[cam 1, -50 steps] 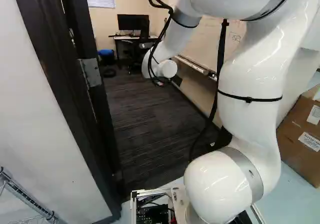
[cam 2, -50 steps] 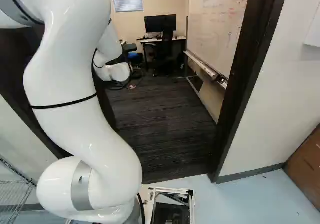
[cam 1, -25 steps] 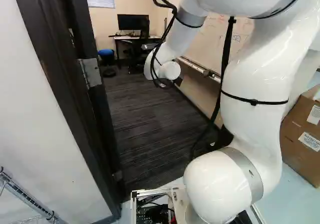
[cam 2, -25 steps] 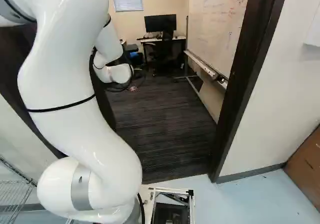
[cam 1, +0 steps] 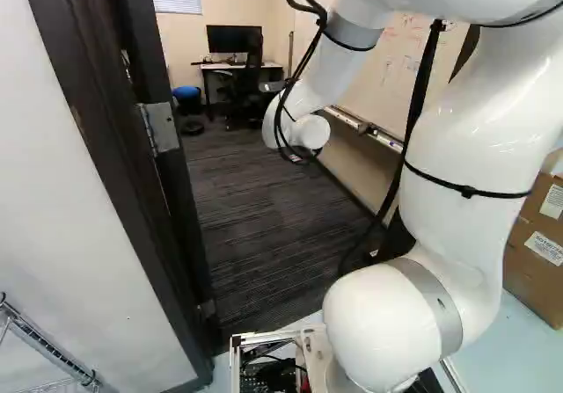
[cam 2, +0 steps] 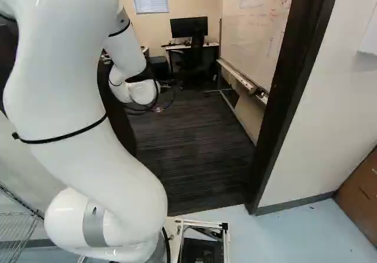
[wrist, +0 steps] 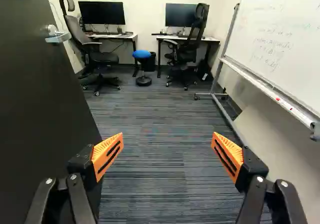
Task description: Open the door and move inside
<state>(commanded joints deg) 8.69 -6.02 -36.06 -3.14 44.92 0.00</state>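
Wrist view indicates that the gripper (wrist: 168,140) is released, with both fingers set wide apart above the carpet (wrist: 150,174). The door (wrist: 40,93) stands open beside the gripper, partly behind one finger, and its lever handle (wrist: 58,36) is located farther ahead. A whiteboard (wrist: 275,38) stands opposite the door; two desks (wrist: 212,39) are positioned at the room's far end.

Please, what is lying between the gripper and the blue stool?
Only striped carpet lies between the open gripper and the blue stool; the wrist view shows this stretch bare.
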